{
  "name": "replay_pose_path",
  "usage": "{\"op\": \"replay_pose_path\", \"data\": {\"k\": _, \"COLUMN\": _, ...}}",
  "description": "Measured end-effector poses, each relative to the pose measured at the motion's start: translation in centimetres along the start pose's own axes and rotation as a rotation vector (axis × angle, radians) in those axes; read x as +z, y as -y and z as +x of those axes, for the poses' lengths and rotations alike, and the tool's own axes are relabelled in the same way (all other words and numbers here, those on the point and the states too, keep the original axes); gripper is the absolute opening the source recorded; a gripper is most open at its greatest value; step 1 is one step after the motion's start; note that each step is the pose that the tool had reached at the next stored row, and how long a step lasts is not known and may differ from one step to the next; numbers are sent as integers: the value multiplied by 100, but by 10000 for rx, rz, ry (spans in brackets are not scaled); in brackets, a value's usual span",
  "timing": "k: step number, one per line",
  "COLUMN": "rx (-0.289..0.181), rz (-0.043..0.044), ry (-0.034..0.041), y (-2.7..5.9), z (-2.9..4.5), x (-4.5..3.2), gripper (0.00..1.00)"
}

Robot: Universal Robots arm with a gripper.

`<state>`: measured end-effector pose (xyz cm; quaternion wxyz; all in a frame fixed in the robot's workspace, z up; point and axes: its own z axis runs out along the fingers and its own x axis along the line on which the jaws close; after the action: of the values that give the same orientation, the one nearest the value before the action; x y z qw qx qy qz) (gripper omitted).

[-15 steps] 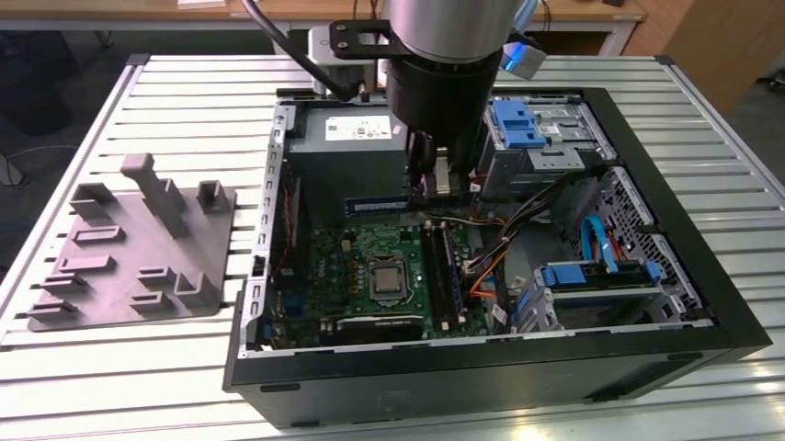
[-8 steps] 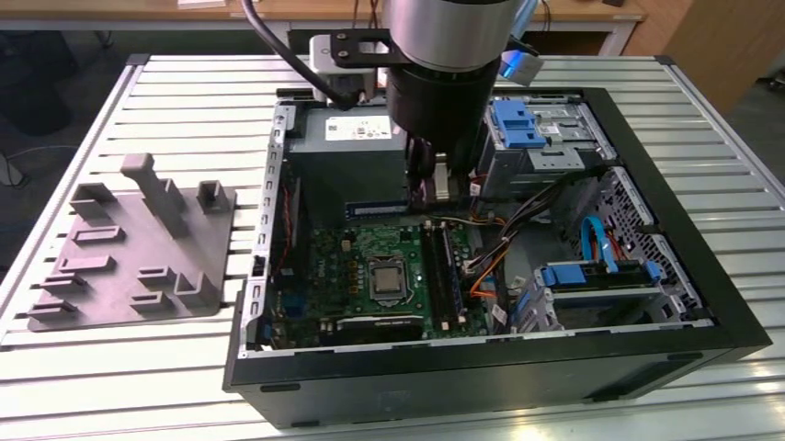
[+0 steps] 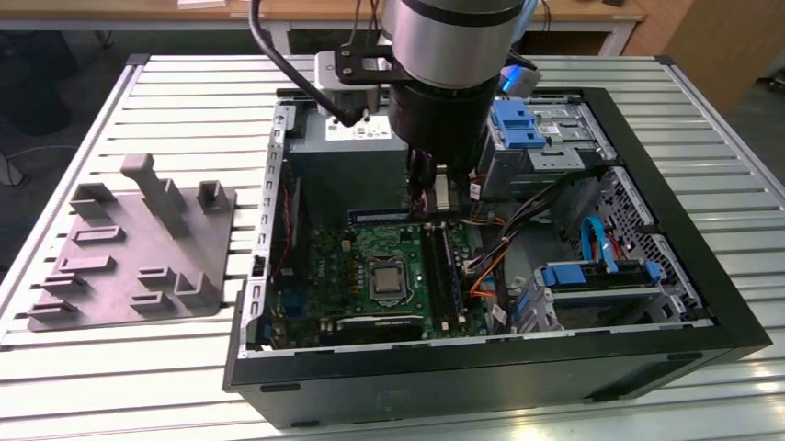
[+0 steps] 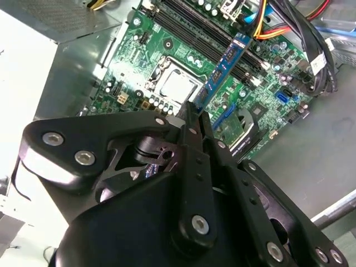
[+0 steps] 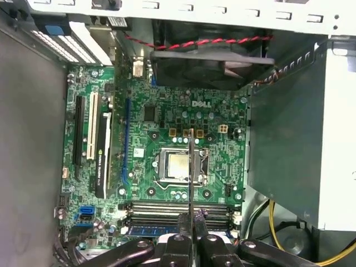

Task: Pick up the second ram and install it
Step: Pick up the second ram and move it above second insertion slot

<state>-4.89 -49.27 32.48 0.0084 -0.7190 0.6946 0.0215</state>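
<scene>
**Memory stick pinched above the motherboard**

The black two-fingered gripper [image 4: 196, 114] is pressed together partway along the second ram [image 4: 222, 67], a slim, long stick with a dark bluish-green board and black chips. The rest of the stick juts out on both sides of the fingers, free of any slot. In the first wrist view it shows edge-on as a thin line [image 5: 191, 161] crossing over the silver square processor socket [image 5: 177, 166], with the finger pads [image 5: 181, 225] closed on either side of it partway along its length.

Below it lies the green motherboard [image 5: 167, 111], with its long black plastic slot rails [image 5: 178, 208] running crosswise to the held stick. Another bluish stick [image 5: 147, 229] sits along the rail nearest the gripper. A black round fan [image 5: 211, 61] with red and black wires stands at the far edge of the board.

In the exterior view the silver and black robot arm [image 3: 454, 55] reaches down into the open black computer case [image 3: 491, 367], over the slot area. The case rests on a white slatted table [image 3: 123, 367], and a grey moulded fixture tray [image 3: 135, 248] lies well apart from it — on the exterior view's left.
</scene>
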Motion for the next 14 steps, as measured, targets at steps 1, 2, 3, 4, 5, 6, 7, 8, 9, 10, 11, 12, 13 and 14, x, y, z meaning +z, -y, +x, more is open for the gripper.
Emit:
{"op": "replay_pose_path", "data": {"k": 1, "rx": 57, "rz": 3, "ry": 2, "y": 2, "z": 1, "x": 14, "gripper": 14}}
{"op": "replay_pose_path", "data": {"k": 2, "rx": 184, "rz": 9, "ry": 3, "y": 3, "z": 2, "x": 25, "gripper": 14}}
{"op": "replay_pose_path", "data": {"k": 3, "rx": 364, "rz": 16, "ry": 7, "y": 3, "z": 2, "x": 37, "gripper": 14}}
{"op": "replay_pose_path", "data": {"k": 4, "rx": 541, "rz": 24, "ry": 9, "y": 4, "z": 3, "x": 48, "gripper": 14}}
{"op": "replay_pose_path", "data": {"k": 5, "rx": 732, "rz": 31, "ry": 13, "y": 4, "z": 3, "x": 58, "gripper": 14}}
{"op": "replay_pose_path", "data": {"k": 6, "rx": 815, "rz": 35, "ry": 15, "y": 8, "z": 3, "x": 63, "gripper": 14}}
{"op": "replay_pose_path", "data": {"k": 7, "rx": 819, "rz": 35, "ry": 13, "y": 18, "z": 4, "x": 66, "gripper": 14}}
{"op": "replay_pose_path", "data": {"k": 8, "rx": 819, "rz": 34, "ry": 13, "y": 29, "z": 4, "x": 71, "gripper": 14}}
{"op": "replay_pose_path", "data": {"k": 9, "rx": 819, "rz": 35, "ry": 15, "y": 39, "z": 5, "x": 78, "gripper": 14}}
{"op": "replay_pose_path", "data": {"k": 10, "rx": 819, "rz": 36, "ry": 15, "y": 50, "z": 6, "x": 86, "gripper": 14}}
{"op": "replay_pose_path", "data": {"k": 11, "rx": 819, "rz": 36, "ry": 16, "y": 60, "z": 7, "x": 96, "gripper": 14}}
{"op": "replay_pose_path", "data": {"k": 12, "rx": 819, "rz": 35, "ry": 14, "y": 67, "z": 8, "x": 106, "gripper": 14}}
{"op": "replay_pose_path", "data": {"k": 13, "rx": 820, "rz": 35, "ry": 15, "y": 71, "z": 11, "x": 117, "gripper": 14}}
{"op": "replay_pose_path", "data": {"k": 14, "rx": 821, "rz": 36, "ry": 15, "y": 76, "z": 14, "x": 129, "gripper": 14}}
